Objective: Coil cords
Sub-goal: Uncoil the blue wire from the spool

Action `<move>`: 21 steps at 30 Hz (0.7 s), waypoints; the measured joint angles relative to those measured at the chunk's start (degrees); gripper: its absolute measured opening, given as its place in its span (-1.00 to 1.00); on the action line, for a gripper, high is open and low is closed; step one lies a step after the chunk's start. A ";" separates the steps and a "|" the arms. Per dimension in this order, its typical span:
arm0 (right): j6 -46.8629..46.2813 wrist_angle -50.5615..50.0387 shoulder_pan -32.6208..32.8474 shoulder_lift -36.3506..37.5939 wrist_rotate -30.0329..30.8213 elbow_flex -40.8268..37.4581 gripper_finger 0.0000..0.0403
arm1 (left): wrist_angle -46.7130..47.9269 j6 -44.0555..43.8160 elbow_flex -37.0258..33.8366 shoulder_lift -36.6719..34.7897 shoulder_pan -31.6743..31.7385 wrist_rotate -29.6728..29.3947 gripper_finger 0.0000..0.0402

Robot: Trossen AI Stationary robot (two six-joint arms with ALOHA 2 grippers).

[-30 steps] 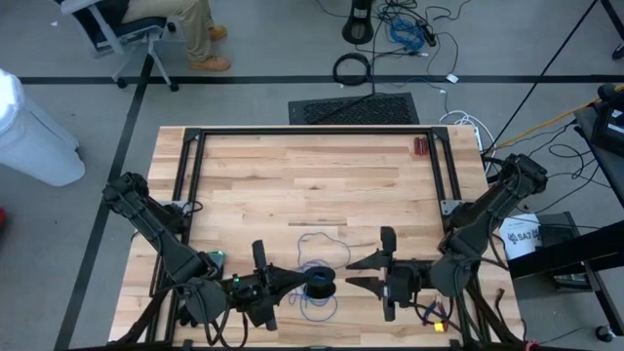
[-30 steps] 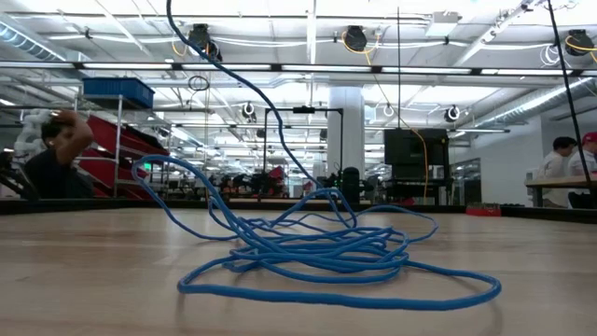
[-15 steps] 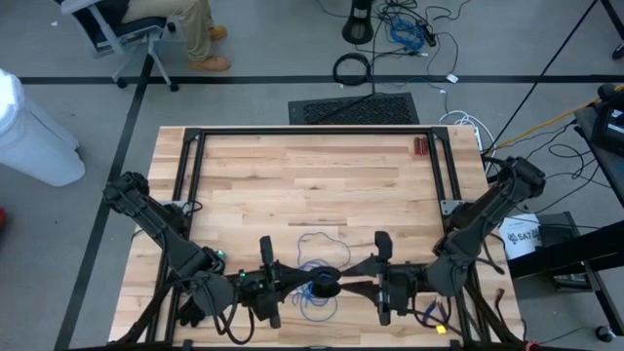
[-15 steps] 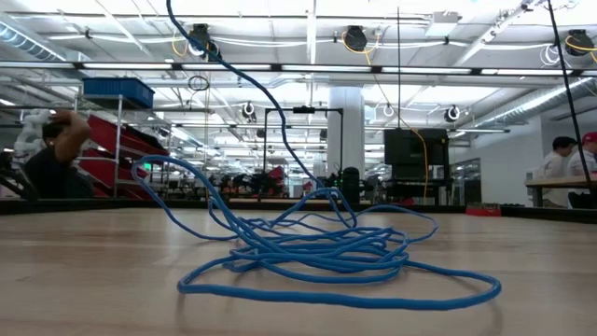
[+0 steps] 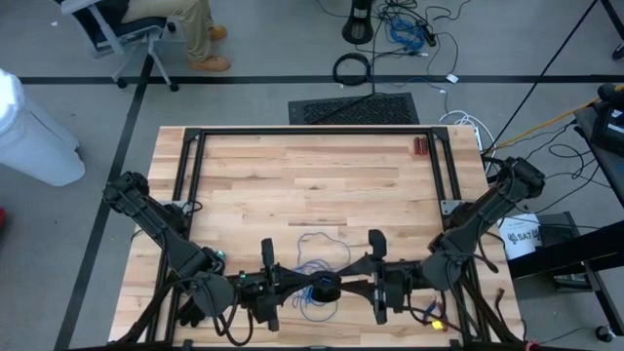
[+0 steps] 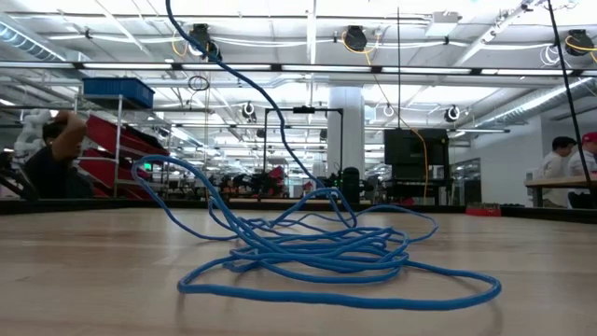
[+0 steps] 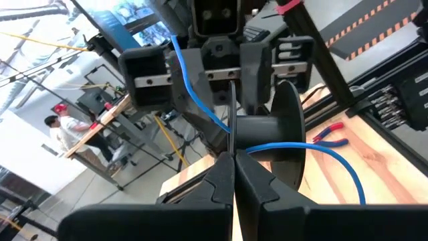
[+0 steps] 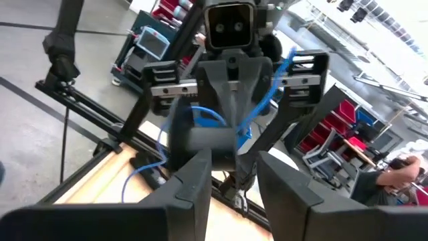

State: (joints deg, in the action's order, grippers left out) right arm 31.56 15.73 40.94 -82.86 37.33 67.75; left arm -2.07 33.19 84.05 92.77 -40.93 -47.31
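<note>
My blue cord (image 5: 317, 255) lies in loose loops on the wooden table (image 5: 292, 175) near its front edge, one strand rising out of the tangle (image 6: 317, 252). Part of it is wound on a black spool (image 5: 325, 287) between the two arms. My left tool (image 7: 233, 175) is pinched shut on that spool's flange. My right tool (image 8: 234, 164) faces it, fingers spread on either side of the spool's other end.

arms: two dark, jointed, rounded black housings
left gripper (image 5: 304, 285): black, two flat tapered fingers (image 7: 257, 184), small green light at the wrist
right gripper (image 5: 343, 286): black, two broad fingers (image 8: 286, 184); red and yellow wires trail by its wrist
</note>
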 joint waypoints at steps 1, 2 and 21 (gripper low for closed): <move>-0.07 0.02 -0.05 0.02 -0.07 0.00 -0.52 | -0.02 -0.01 0.00 0.00 0.00 0.12 -0.99; -0.23 0.01 -0.16 0.02 -0.12 0.00 -0.56 | -0.02 -0.05 0.00 0.00 0.04 0.15 -0.99; -0.89 1.64 -1.73 -1.36 3.37 0.00 -1.00 | 0.02 -6.25 0.00 -0.07 0.07 -2.56 -0.87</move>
State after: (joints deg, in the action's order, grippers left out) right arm 30.67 17.37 39.21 -84.23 40.70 67.75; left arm -2.04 26.94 84.05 92.71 -40.86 -49.87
